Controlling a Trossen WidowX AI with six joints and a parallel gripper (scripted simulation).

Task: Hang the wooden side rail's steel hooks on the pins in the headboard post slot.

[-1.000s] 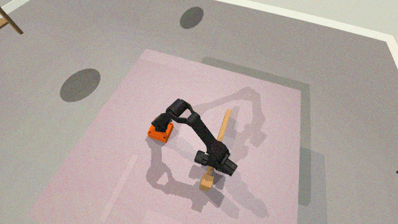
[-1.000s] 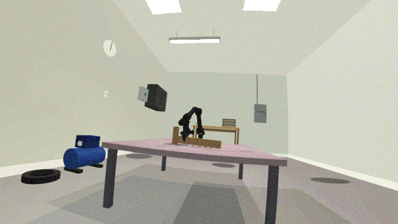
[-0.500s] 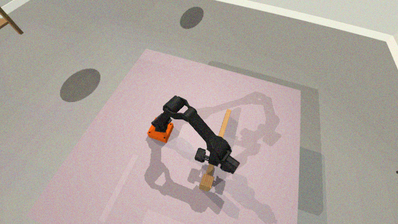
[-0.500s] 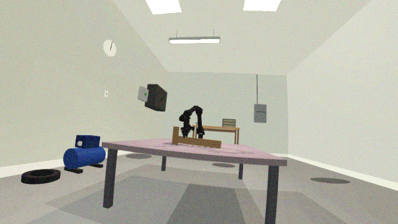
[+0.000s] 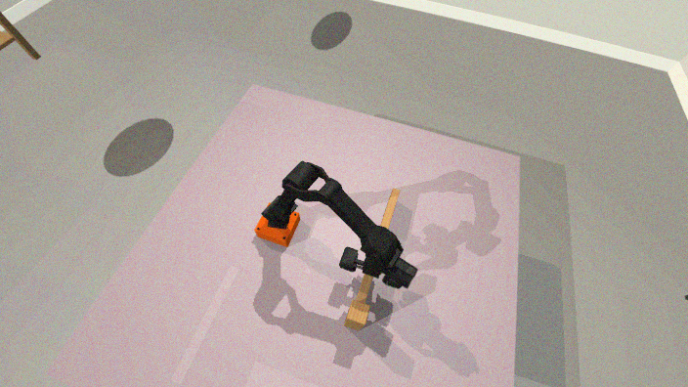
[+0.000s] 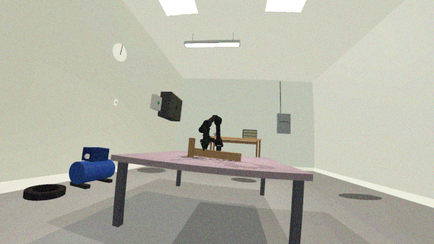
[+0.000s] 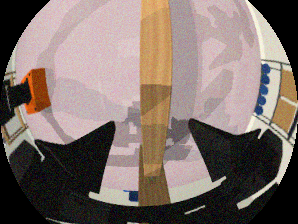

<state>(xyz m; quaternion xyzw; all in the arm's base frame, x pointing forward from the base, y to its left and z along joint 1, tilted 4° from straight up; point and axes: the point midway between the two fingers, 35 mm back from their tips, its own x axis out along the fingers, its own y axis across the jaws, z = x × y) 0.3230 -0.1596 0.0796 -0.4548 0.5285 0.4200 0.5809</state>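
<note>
The wooden side rail lies along the pink table. Its near end meets the upright headboard post, and its far end rests on the table top. My gripper is open. Its fingers stand wide on either side of the rail, close to the post end and a little above it, and they do not touch the rail. The steel hooks, the pins and the post's slot are hidden from every view.
The arm's orange base stands on the table left of the rail. Off the table are a blue tank, a black tyre and a wooden side table at the back wall.
</note>
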